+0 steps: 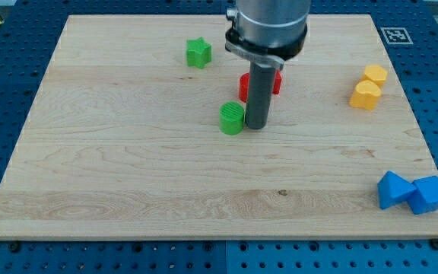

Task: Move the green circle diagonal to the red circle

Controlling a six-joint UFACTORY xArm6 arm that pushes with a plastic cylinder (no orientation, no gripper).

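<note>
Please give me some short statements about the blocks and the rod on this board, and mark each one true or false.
1. My tip stands just to the view's right of the green circle. True.
2. The red block lies at the view's bottom edge. False: it sits behind the rod, partly hidden, above the green circle.
3. Two yellow blocks sit together at the view's right. True.
4. The green star touches the blue blocks. False: they lie far apart.
</note>
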